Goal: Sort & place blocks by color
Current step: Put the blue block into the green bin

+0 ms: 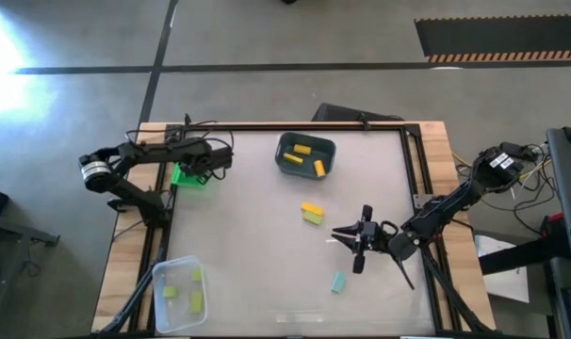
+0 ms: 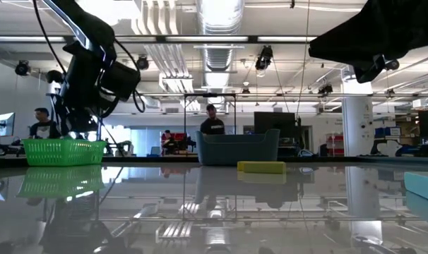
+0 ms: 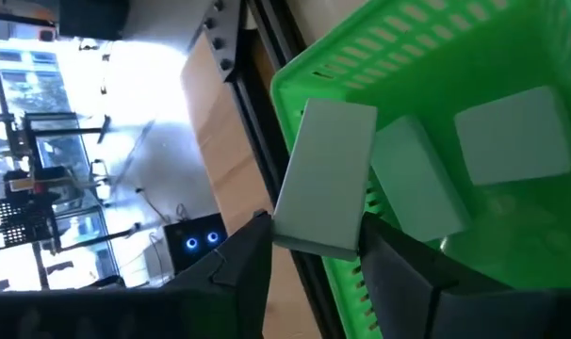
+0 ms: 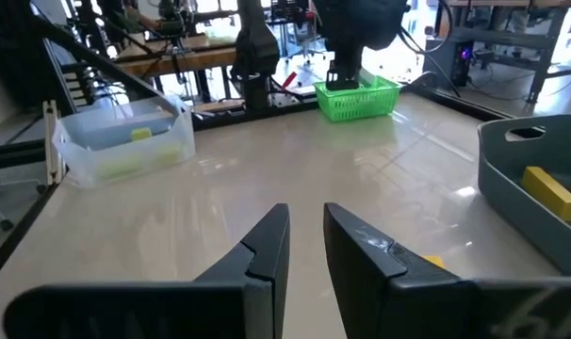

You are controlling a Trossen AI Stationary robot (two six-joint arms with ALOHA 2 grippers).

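The left gripper (image 3: pixel 309 250) pinches a pale block (image 3: pixel 325 179) over the green basket's (image 3: pixel 427 56) rim at the far left, its long axis running straight out from the fingers. The right gripper (image 4: pixel 304 240) hovers mid-table, fingers narrowly apart, empty.

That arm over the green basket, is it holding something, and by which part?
Yes. The left gripper has a pale block by its lower end between its fingers, over the green basket. The right gripper holds nothing.
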